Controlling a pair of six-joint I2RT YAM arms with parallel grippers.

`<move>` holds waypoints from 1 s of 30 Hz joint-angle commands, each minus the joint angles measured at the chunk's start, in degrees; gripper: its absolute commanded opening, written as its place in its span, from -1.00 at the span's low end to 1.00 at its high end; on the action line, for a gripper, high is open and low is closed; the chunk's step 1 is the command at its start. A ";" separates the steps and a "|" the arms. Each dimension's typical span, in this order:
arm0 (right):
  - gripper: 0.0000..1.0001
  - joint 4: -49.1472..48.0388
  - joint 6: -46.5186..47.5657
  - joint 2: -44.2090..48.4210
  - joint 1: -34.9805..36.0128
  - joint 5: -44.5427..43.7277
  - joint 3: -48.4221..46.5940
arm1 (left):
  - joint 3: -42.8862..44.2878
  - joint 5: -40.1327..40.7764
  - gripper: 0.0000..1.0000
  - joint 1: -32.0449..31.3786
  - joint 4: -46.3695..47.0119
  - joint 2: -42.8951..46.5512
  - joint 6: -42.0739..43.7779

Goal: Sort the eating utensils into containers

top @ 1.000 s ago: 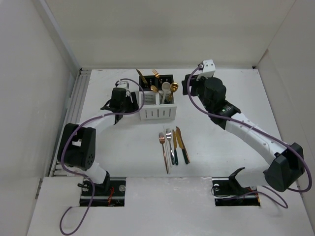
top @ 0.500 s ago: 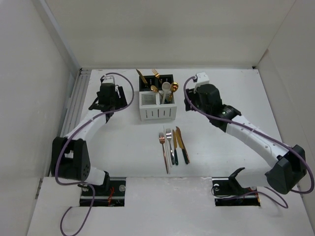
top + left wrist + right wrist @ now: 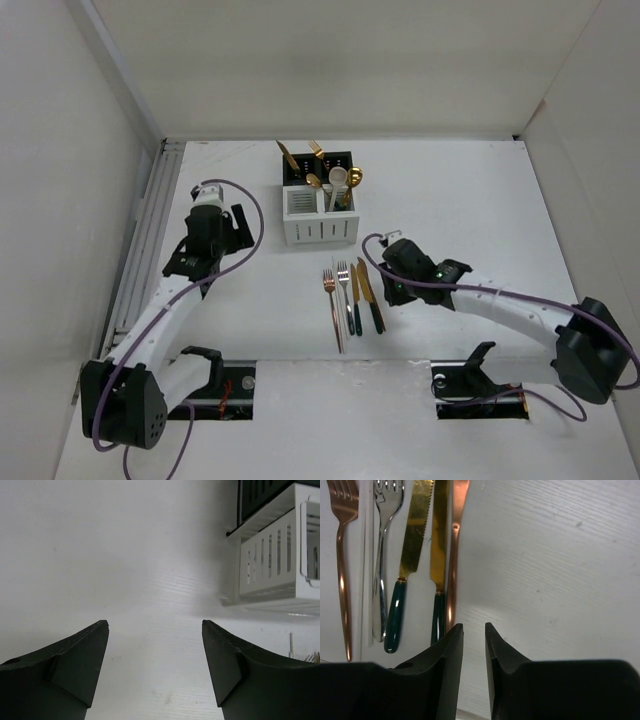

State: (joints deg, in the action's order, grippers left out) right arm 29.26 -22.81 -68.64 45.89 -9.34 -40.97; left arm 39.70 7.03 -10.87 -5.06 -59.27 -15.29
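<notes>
The white container (image 3: 318, 228) stands mid-desk with the black container (image 3: 335, 160) touching its far side. A cream spoon (image 3: 338, 177) and several gold utensils (image 3: 287, 157) stand upright in them. On the near side of the white container, apart from it, a row of loose utensils (image 3: 352, 290) lies flat on the desk (image 3: 460, 200): a copper fork (image 3: 342, 555), a silver fork (image 3: 382, 555), and two gold knives with green handles (image 3: 412, 535).

The left tool (image 3: 155, 625) is left of the white container, released, its fingers wide apart over bare desk. The right tool (image 3: 474, 626) is nearer than the white container, just right of the row. Its fingers are drawn close with a slim gap, grasping nothing.
</notes>
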 commanded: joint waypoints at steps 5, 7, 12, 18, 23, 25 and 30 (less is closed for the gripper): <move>-0.44 -3.15 -0.75 -12.82 0.00 6.70 -5.08 | -1.56 -2.80 0.45 -0.38 -2.41 7.14 -1.41; -0.44 -3.15 -1.54 -14.85 -0.01 6.71 -5.08 | -2.78 -3.33 0.45 -0.38 -2.41 8.46 -2.11; -0.33 -7.11 -2.68 -10.91 -0.01 7.07 -0.17 | -4.11 -3.86 0.45 -0.38 -2.41 11.19 -3.87; -0.30 -5.80 -4.00 -9.67 1.91 4.61 -0.25 | -4.63 -3.86 0.45 -0.38 -2.41 11.80 -3.87; -0.25 -6.57 -4.61 -9.67 3.15 3.89 -1.57 | -4.63 -3.86 0.45 -0.38 -2.41 12.33 -3.87; -0.22 -7.72 -4.61 -10.20 3.15 4.51 -1.57 | -5.16 -4.39 0.45 -0.38 -2.41 12.33 -3.87; -0.24 -7.72 -4.61 -12.47 3.15 3.89 -2.88 | -5.68 -4.39 0.45 -0.38 -2.41 12.33 -3.87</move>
State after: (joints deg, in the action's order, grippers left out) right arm 24.12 -26.81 -80.03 48.77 -4.23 -41.23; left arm 35.11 3.20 -11.14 -8.43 -48.12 -18.55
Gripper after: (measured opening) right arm 0.384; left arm 0.724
